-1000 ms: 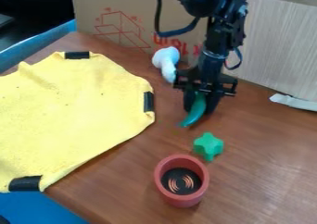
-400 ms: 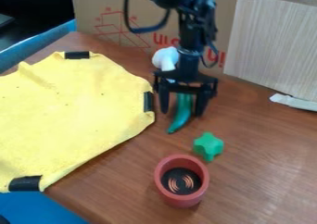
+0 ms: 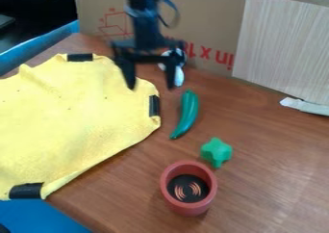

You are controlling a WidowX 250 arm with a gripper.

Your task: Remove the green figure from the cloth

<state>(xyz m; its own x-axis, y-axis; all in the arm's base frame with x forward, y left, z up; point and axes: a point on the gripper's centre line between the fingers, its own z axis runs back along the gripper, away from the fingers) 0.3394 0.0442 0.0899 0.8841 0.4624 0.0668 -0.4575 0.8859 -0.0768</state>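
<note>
1. I have a brown wood-grain table (image 3: pixel 270 155) in front of me, with a cardboard box (image 3: pixel 212 15) carrying red markings standing behind it and a pale wood-grain panel (image 3: pixel 289 49) upright at the right of the view.
2. On the left of the view I see the yellow cloth (image 3: pixel 70 111) spread out with a wavy edge, with black strips (image 3: pixel 80 57) at its far edge, its right edge and its near corner.
3. My gripper (image 3: pixel 151 86) hangs near the cloth's far right part, with its two fingers spread well apart, pointing down.
4. The long, curved green figure (image 3: pixel 187 112) lies on the bare tabletop, just to the right of the cloth and apart from it, its narrow tip towards me.
5. Nearer to me is a green star-shaped piece (image 3: pixel 216 151), and just beyond it, nearer still, a red cup (image 3: pixel 187 208) stands upright, with orange curved marks on its dark inside.
6. Behind my gripper I make out a white object (image 3: pixel 179 77), partly hidden; I can't tell what it is.
</note>
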